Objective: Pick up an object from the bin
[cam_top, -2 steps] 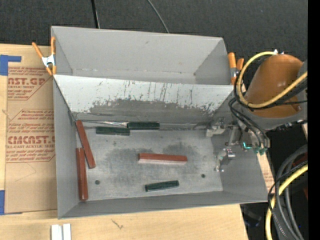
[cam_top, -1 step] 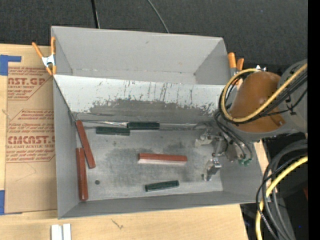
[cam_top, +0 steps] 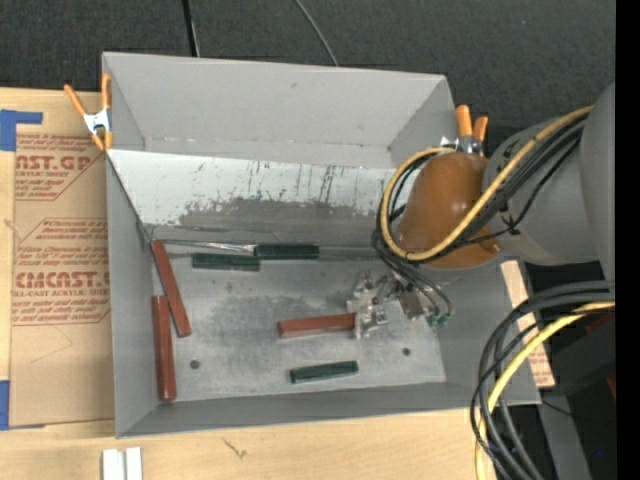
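In the camera view, the gripper (cam_top: pixel 368 318) is low over the right side of the bin (cam_top: pixel 270 98) floor, at the right end of a red-brown stick (cam_top: pixel 315 326) lying nearly level in the middle. That end is hidden under the metal parts, so I cannot tell whether the gripper is clenched on it or released. A dark green stick (cam_top: pixel 323 372) lies just in front. The arm's orange cover (cam_top: pixel 445 213) and cables hide the bin's right wall.
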Tool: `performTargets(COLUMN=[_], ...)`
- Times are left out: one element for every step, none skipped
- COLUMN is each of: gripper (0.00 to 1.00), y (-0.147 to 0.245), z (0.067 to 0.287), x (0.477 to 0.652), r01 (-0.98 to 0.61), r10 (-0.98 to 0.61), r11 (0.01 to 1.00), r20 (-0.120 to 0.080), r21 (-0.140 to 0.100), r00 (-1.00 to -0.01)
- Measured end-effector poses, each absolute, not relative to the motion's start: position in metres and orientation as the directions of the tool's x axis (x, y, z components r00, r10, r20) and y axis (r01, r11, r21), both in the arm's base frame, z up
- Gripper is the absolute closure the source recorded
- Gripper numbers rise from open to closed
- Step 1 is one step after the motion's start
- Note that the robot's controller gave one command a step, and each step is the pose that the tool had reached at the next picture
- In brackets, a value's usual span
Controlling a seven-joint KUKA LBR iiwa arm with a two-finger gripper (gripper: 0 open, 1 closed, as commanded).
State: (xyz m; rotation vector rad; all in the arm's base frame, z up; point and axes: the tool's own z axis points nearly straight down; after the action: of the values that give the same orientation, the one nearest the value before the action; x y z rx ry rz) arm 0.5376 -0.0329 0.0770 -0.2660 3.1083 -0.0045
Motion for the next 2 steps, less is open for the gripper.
performTargets(gripper=[1.0, 1.0], y=[-0.033, -0.029], z=[0.077, 0.213], x=[0.538, 0.548], r01=[-0.17, -0.267], r10=[-0.17, -0.267], r11=[0.985, 0.964], r20=[-0.022, -0.004], r21=[-0.005, -0.001], r00=[-0.985, -0.964])
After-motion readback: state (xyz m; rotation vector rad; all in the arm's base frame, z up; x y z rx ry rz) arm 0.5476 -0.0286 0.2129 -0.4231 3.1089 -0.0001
